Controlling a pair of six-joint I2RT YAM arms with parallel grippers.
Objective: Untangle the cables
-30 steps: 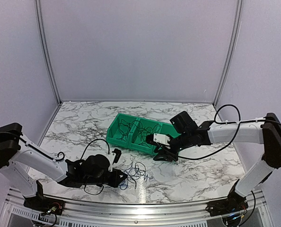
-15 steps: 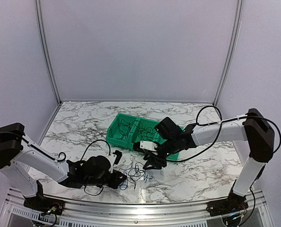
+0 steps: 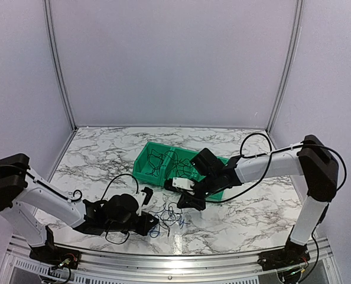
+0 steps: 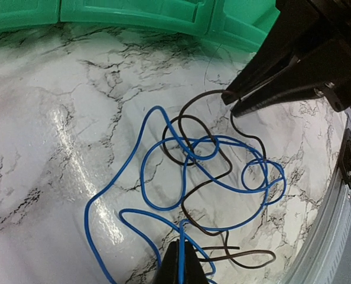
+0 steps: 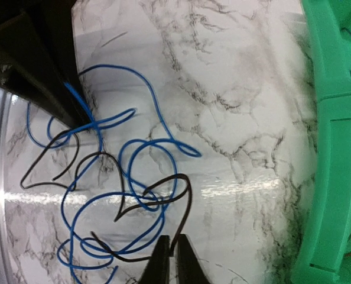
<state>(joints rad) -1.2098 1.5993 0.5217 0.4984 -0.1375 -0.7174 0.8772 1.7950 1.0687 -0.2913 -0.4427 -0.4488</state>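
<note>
We find the cables [image 3: 171, 214] lying in a tangle on the bench [image 3: 98, 160], just in front of the bin [image 3: 141, 170], with more of them inside it. Our left hand [image 3: 155, 222] sits at the tangle's near-left edge and our right hand [image 3: 180, 205] at its far-right edge, before the bin.

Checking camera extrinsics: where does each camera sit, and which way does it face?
Top external: above, behind the bases, looking down on table, bin, left arm, right arm.
Left wrist: low, facing the bin; own left fingers bottom edge, pinching blue wire.
Right wrist: looking down on the table, bin at right; own right fingers bottom edge, on black wire.
Shared: both wrist views show the wire tangle and each other's fingers.
</note>
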